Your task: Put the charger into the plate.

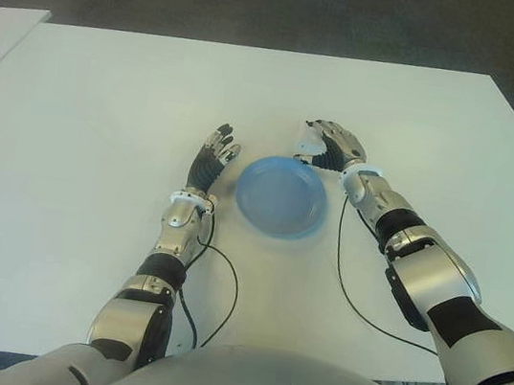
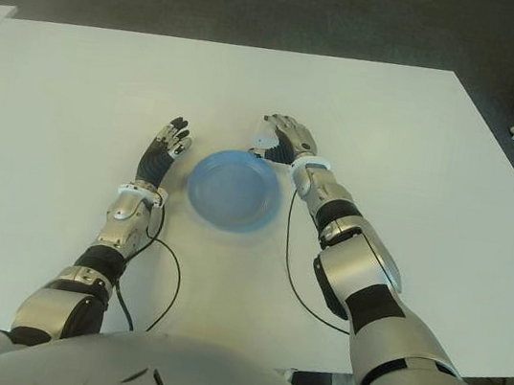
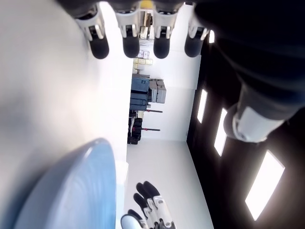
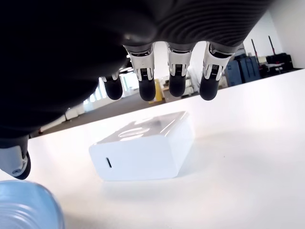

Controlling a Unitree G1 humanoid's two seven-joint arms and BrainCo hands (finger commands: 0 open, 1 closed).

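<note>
On the white table (image 1: 104, 112) I see the blue plate (image 1: 282, 196) sitting between my two arms, with nothing in it. Just past its far right rim, the right robot hand (image 1: 330, 145) arches over the white charger (image 4: 143, 148). From the right wrist camera I can see the charger lying flat on the table, its slot face toward the camera, with my fingertips (image 4: 145, 90) hanging above it and the thumb off to one side; the fingers are loosely spread and nothing is gripped. The plate's edge shows just beside the charger there. The left robot hand (image 1: 214, 159) shows just left of the plate, fingers stretched out straight and holding nothing.
</note>
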